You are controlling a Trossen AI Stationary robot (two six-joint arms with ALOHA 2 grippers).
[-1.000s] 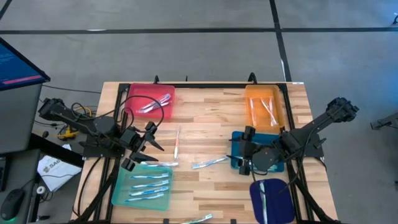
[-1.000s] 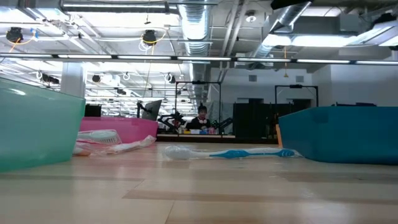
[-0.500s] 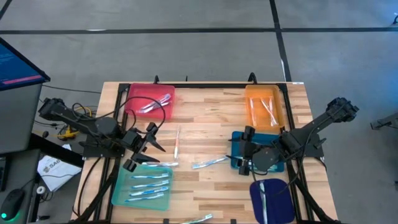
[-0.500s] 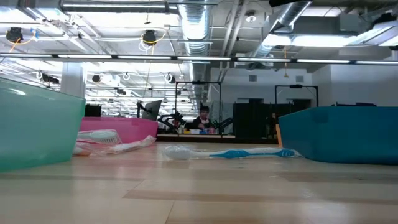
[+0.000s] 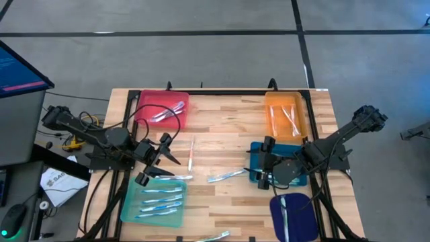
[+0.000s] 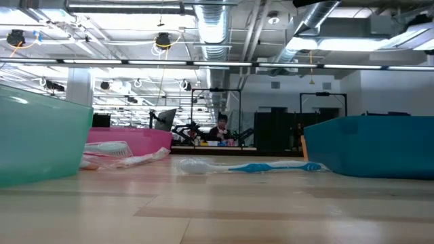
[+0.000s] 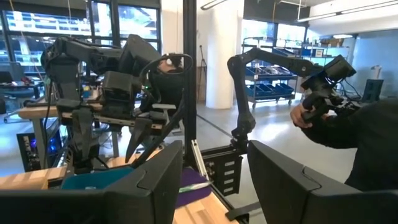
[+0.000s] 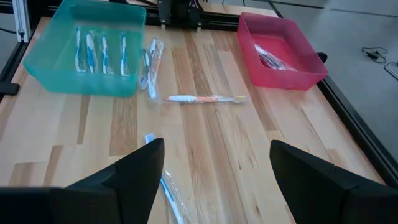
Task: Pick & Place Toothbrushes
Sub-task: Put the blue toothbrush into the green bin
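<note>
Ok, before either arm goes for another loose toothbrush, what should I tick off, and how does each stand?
1. Left gripper open, empty: ok.
2. Right gripper open, empty: ok.
3. Loose toothbrushes on the bare wood: orange-tipped toothbrush, blue toothbrush: ok.
4. Teal tray has room left: ok.
5. Toothbrush at the table's near edge fully on the table: cannot tell.
</note>
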